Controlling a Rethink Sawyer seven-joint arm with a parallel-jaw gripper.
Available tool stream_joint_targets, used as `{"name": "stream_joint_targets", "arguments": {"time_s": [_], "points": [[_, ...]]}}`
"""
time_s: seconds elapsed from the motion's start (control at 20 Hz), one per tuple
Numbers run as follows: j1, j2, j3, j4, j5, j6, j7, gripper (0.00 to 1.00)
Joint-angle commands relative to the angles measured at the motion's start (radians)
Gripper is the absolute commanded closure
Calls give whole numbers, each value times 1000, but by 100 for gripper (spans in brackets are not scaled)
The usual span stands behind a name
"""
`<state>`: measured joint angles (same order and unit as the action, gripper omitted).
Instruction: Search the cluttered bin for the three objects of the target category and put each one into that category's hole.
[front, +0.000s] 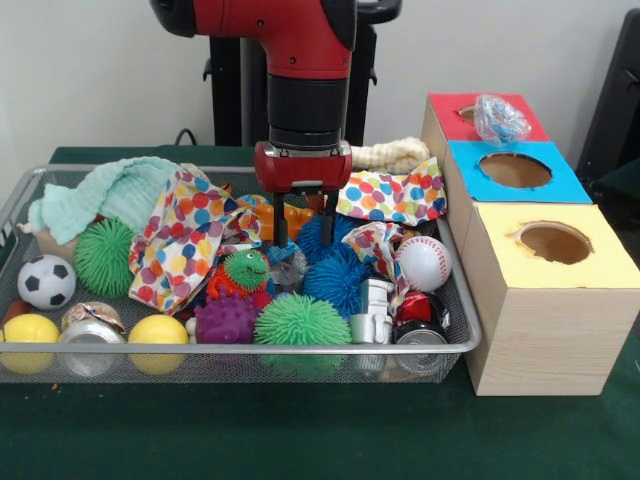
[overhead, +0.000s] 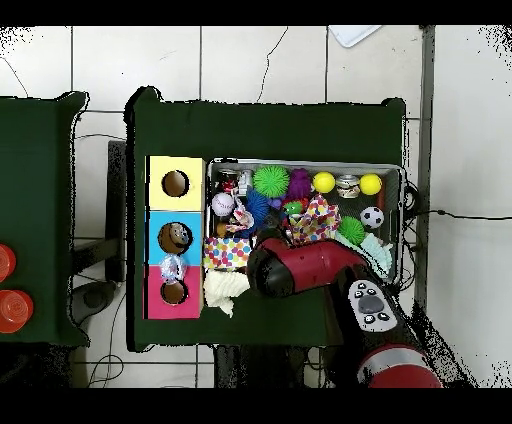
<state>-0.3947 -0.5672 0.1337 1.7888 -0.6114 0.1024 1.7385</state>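
Bin (front: 20, 196): long axis ran left-right across frame centre. Hand (front: 301, 232): fingers parted, empty, pointing down above blue spiky balls (front: 335, 272). Crumpled bottle (front: 500, 119) sat on red box, upper right.

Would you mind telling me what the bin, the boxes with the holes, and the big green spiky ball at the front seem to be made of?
The bin looks like silver wire mesh with a thicker metal rim: you can see through its walls. The boxes appear to be pale wood or wood-look board, showing grain, with matte coloured tops, perhaps paper. The green spiky ball looks like soft rubber, covered in fine floppy strands.
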Motion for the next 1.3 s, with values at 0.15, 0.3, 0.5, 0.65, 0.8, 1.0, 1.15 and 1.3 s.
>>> {"name": "stream_joint_targets", "arguments": {"time_s": [0.15, 0.3, 0.5, 0.65, 0.8, 1.0, 1.15, 1.3], "points": [[31, 53, -48, -126, -79, -70, 51, 0], [53, 65, -76, -154, -97, -84, 45, 0], [67, 74, -101, -175, -119, -87, 33, 0], [78, 81, -118, -186, -136, -85, 31, 0], [65, 102, -121, -191, -133, -88, 46, 0], [-29, 144, -26, -166, -102, -44, 44, 0], [-82, 171, 31, -146, -76, -17, 45, 0], [-113, 166, 66, -117, -49, 12, 54, 0]]}}
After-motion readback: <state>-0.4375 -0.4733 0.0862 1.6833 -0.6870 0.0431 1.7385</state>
